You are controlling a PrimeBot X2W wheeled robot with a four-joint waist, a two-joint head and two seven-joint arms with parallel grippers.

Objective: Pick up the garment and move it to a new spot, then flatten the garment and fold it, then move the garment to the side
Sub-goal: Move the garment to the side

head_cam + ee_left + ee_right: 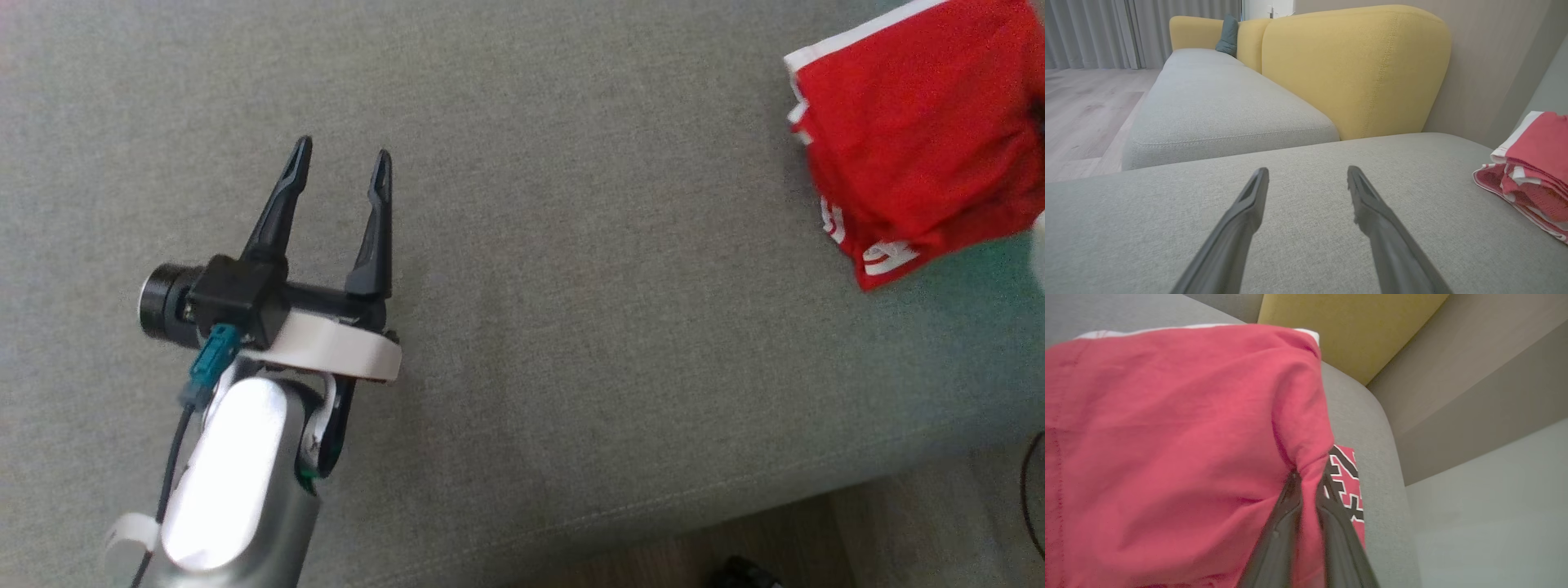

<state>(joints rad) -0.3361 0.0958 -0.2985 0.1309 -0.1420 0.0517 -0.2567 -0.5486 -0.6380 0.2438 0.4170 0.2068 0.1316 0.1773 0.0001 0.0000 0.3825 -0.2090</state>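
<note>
Two dark right fingers (1286,522) are closed tight on a fold of the red garment (1167,437). The garment looks folded and is at the right end of the grey sofa seat (571,327). The left fingers (282,204) are spread apart and hold nothing, above bare seat, well apart from the garment. The job now seems to be moving it to the side. The robot should go slow and low, so the folds do not fall open.
</note>
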